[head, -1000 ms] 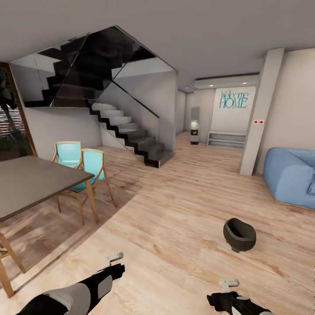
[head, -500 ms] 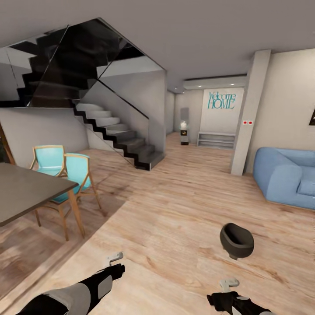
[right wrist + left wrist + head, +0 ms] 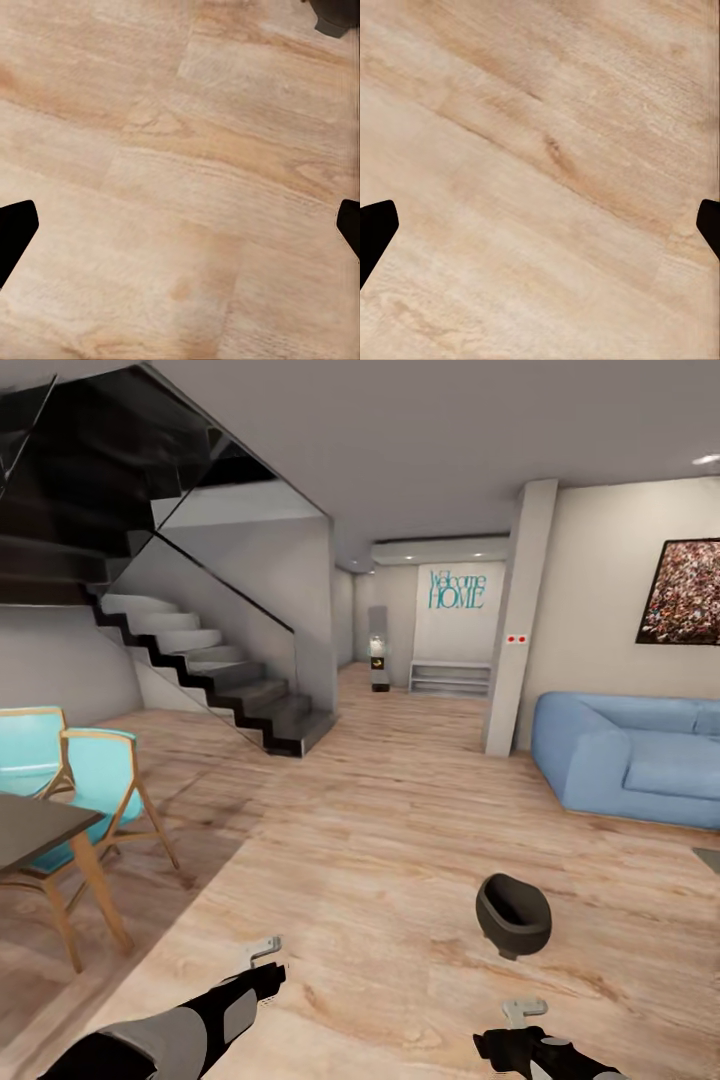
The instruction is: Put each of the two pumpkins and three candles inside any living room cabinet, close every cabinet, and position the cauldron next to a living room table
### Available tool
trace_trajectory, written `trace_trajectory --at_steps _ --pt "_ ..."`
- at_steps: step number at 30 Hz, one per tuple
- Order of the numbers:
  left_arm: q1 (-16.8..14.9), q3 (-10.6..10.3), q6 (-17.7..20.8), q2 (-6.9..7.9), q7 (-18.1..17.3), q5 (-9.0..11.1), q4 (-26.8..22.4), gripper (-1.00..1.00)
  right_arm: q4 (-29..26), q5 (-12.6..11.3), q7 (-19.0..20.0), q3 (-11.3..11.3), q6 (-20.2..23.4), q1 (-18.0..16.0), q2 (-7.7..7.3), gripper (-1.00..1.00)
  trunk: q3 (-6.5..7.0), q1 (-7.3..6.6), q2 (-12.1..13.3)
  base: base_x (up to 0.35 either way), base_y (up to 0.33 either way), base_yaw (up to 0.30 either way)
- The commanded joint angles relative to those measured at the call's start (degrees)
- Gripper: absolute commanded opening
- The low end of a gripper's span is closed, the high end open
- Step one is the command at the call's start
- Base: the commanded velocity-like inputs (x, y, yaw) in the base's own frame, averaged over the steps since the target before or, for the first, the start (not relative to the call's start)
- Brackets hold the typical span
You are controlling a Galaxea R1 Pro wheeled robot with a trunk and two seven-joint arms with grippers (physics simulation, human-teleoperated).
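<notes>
The cauldron (image 3: 513,915), a glossy black round pot with a wide mouth, stands tilted on the wooden floor ahead and to the right. Its edge also shows in the right wrist view, where the cauldron (image 3: 334,15) is a dark corner. My right gripper (image 3: 523,1010) hangs low just short of it, open and empty, the right gripper (image 3: 180,232) facing bare floorboards. My left gripper (image 3: 262,952) is held low at the left, open and empty; the left gripper (image 3: 540,232) also looks down at floor. The pumpkins, candles and cabinet are out of view.
A tall dark dining table (image 3: 30,828) with turquoise chairs (image 3: 100,775) stands at the left. A black staircase (image 3: 215,680) rises behind it. A blue sofa (image 3: 630,760) sits at the right beside a pillar (image 3: 508,630). Open floor (image 3: 360,840) lies ahead.
The whole picture has shifted left, so the camera has turned right; more of the sofa and a wall picture now show. Both arms hold the same pose, and the cauldron stays on the floor.
</notes>
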Motion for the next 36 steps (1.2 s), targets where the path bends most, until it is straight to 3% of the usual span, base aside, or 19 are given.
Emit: trace_trajectory --at_steps 1,36 --pt "-0.1 -0.5 -0.3 -0.04 0.0 0.4 0.2 1.00 0.1 -0.3 0.2 0.5 -0.1 -0.1 -0.02 1.00 -0.06 0.03 0.0 0.336 0.089 -0.296" --pt "-0.1 -0.5 -0.4 -0.04 0.0 0.4 0.2 1.00 0.1 -0.4 0.2 0.5 -0.1 -0.1 -0.02 1.00 -0.06 0.03 0.0 0.336 0.121 -0.296"
